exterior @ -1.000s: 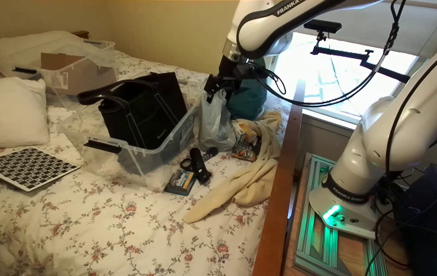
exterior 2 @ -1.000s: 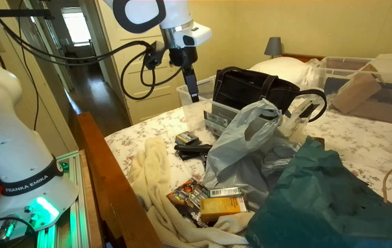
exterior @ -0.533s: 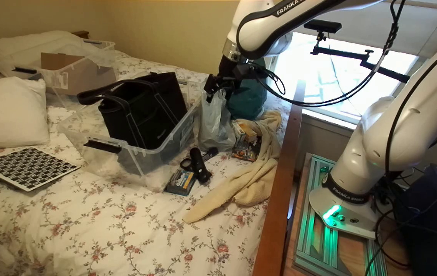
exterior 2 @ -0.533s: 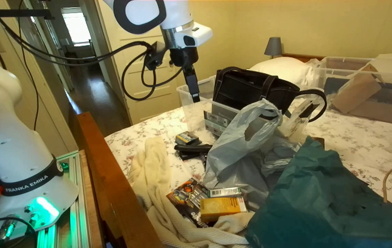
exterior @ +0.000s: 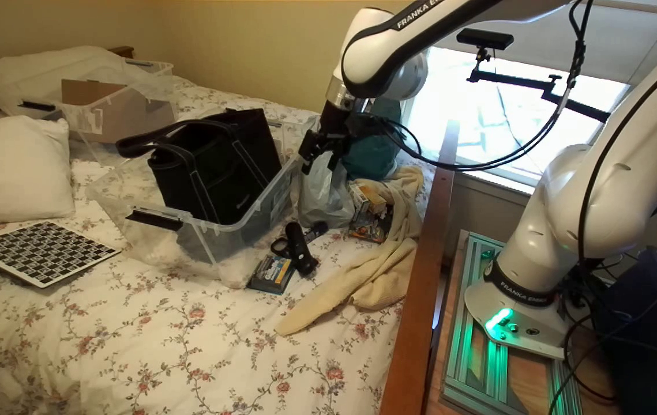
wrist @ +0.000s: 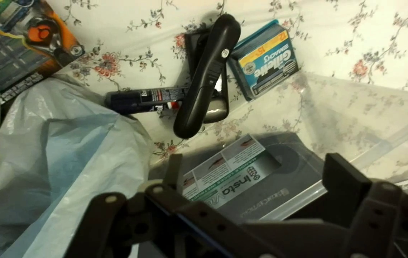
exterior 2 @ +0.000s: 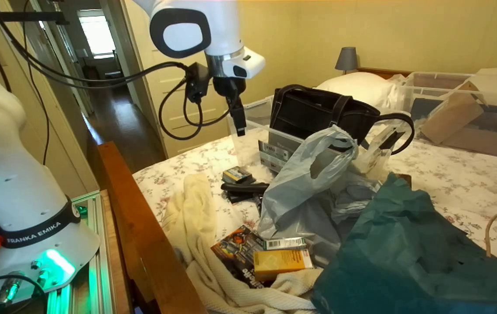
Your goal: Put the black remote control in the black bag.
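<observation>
The remote (wrist: 207, 77) lies across a dark tube (wrist: 135, 101) and a dark looped thing (wrist: 217, 110) on the bed (wrist: 128, 46), and the gripper (wrist: 257, 171) hangs above and short of it. The fingers (wrist: 347, 181) stand wide apart with nothing held between them, so the step in hand looks like lining up for the grasp. On the wrist view's clock, the remote lies at about 11 o'clock from the gripper, its long axis running from near 1 to near 7, while the fingers face each other along roughly 9 to 3. The gap thus runs nearly square to the remote, and I judge that a reach toward 11, a slight turn of the wrist and a descent would bring one finger down on each long side. On the same clock the pack (wrist: 266, 62) sits between 2 and 3 from the remote, touching or just beside, I cannot tell; it could block a finger, and the tube, between 8 and 9, might come up with the grip. In both exterior views the remote shows at about 6 o'clock from the gripper, well below it. The bag (exterior: 221, 176) stands in the clear bin (exterior: 227, 245); in an exterior view it is at 9 o'clock from the gripper, leaning, its top seemingly open.
</observation>
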Tool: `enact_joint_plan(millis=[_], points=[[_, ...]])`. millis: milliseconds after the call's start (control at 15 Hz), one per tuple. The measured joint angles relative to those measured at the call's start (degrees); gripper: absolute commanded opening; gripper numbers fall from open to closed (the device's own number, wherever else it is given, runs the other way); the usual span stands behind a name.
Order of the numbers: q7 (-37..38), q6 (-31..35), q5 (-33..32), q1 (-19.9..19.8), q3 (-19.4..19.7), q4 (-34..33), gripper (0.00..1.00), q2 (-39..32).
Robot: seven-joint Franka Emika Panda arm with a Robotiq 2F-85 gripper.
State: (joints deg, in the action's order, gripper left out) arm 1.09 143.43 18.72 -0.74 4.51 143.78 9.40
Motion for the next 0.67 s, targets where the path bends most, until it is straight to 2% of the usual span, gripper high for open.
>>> enact_joint_plan(millis=[333,667], points=[[-7.51,3.49,7.93,0.94,0.02,2.50,1.00,-3.21],[-17.60,9.16,18.37,0.98,-0.43,2.55,1.00,-9.63]])
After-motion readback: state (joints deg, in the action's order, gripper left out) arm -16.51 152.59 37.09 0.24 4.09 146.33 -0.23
